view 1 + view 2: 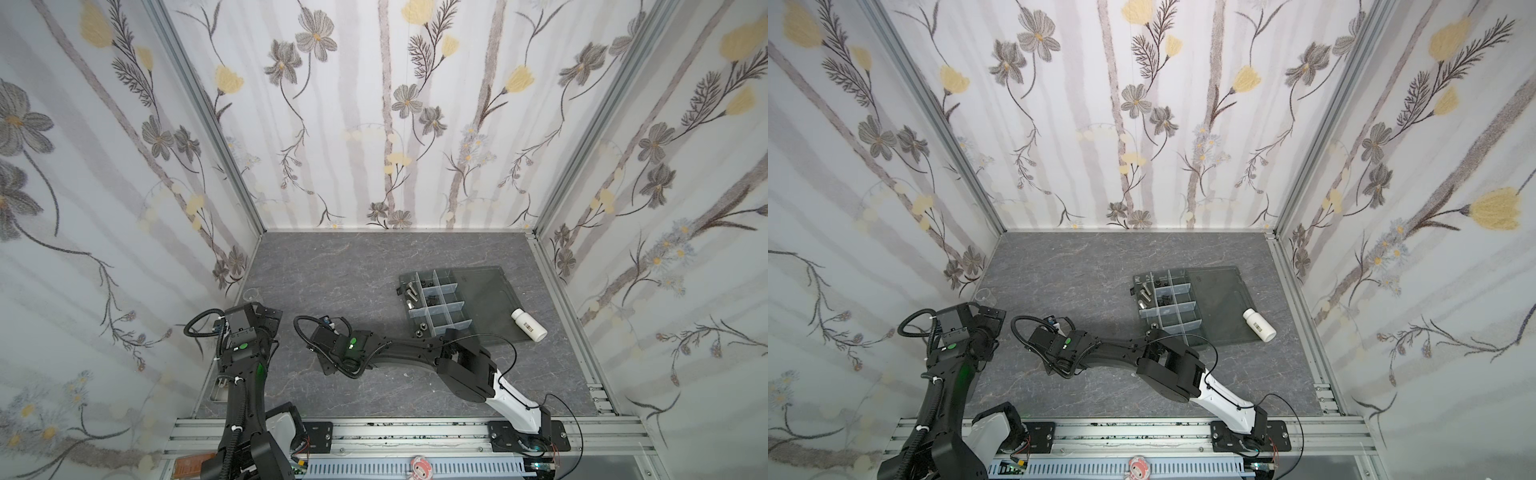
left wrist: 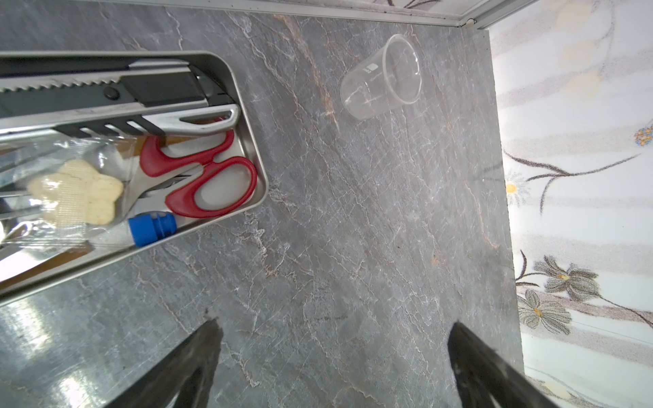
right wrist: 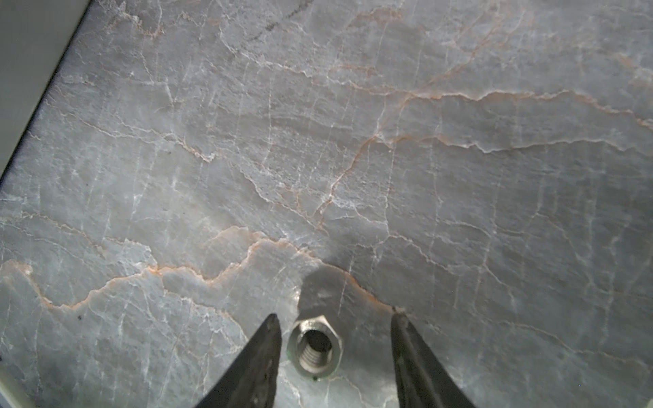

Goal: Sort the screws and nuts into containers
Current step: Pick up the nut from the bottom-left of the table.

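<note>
Grey veined stone-look tabletop [image 1: 353, 270] filled nearly all that my right wrist camera saw. Low in that view sat one silver hex nut with a threaded bore [image 3: 314, 349], lying flat on the bare surface with its hole facing up. My right gripper [image 3: 336, 313] hung over it with the jaws parted and straddling it. One finger [image 3: 261, 353] was just beside the nut and the other [image 3: 413, 353] stood clearly apart, so nothing was gripped. In both top views my own wrist hid this nut. It lay well apart from the dark grey plastic organizer box [image 1: 454, 308], whose flat lid [image 1: 486, 299] lay open beside it.

To pick it well, I judged that I should first shift sideways until the nut sat midway between the fingers. Otherwise the nearer finger would shove it across the smooth top as I closed. The nut was low, so the tips needed to come almost down to the table. I also wanted to close slowly on two opposite flats rather than on corners, then lift straight up.

The short silver hex-head bolts [image 1: 410, 293] lay in a far end compartment and the small black ring nuts [image 1: 433, 300] in the next one. A compartment away from the bolts therefore looked right for this nut. More loose silver nuts [image 1: 419, 331] waited inside the box's near corner.

My left gripper [image 2: 335, 323] was spread wide over bare tabletop and held nothing, near a clear plastic cup [image 2: 381, 77] lying on its side.
</note>
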Available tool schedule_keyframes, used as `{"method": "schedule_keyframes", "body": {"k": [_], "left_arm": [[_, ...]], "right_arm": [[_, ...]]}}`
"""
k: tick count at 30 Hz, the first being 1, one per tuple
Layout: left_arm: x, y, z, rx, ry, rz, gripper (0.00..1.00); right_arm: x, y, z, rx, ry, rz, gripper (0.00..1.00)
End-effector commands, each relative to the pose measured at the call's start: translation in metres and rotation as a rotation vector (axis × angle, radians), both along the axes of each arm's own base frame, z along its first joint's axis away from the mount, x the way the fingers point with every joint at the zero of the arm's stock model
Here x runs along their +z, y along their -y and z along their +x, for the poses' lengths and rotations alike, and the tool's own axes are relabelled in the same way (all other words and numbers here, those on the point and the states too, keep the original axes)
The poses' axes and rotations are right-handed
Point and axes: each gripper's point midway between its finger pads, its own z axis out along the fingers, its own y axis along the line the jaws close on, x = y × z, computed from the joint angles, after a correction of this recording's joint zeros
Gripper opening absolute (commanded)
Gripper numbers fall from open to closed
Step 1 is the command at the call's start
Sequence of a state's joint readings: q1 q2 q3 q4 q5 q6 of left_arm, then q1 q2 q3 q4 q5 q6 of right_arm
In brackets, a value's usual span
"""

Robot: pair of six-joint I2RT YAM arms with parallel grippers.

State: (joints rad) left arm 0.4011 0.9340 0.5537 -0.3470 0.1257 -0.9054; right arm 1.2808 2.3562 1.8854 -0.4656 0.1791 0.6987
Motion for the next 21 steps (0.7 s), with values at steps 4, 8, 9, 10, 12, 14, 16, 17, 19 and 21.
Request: {"method": "schedule_keyframes", "body": {"k": [4,8,9,10,12,14,16,17,19,21], "left_arm": [[0.003,-0.003,0.002,0.009,0.015,0.012,1.00],[0.003,-0.003,0.002,0.011,0.015,0.013,1.00],[0.004,-0.003,0.002,0.010,0.017,0.015,1.00],[0.004,-0.003,0.002,0.010,0.016,0.015,1.00],[0.003,-0.003,0.001,0.011,0.014,0.016,1.00],[0.003,-0.003,0.001,0.011,0.017,0.017,1.00],[0.003,-0.003,0.001,0.012,0.016,0.017,1.00],[0.004,-0.003,0.002,0.010,0.017,0.017,1.00],[0.004,-0.004,0.001,0.012,0.019,0.017,1.00],[0.004,-0.004,0.001,0.013,0.018,0.017,1.00]], "right_arm": [[-0.006,0.002,-0.003,0.003,-0.006,-0.025,0.48],[-0.017,0.005,-0.009,0.016,-0.011,-0.057,0.45],[-0.019,0.006,-0.010,0.017,-0.011,-0.066,0.45],[-0.020,0.008,-0.011,0.018,-0.012,-0.074,0.45],[-0.022,0.009,-0.012,0.019,-0.010,-0.085,0.44],[-0.021,0.010,-0.014,0.022,-0.006,-0.093,0.43],[-0.020,0.011,-0.016,0.025,-0.003,-0.097,0.43],[-0.019,0.011,-0.017,0.027,0.000,-0.098,0.43],[-0.018,0.011,-0.018,0.029,0.002,-0.101,0.40],[-0.018,0.012,-0.019,0.030,0.002,-0.104,0.39]]}}
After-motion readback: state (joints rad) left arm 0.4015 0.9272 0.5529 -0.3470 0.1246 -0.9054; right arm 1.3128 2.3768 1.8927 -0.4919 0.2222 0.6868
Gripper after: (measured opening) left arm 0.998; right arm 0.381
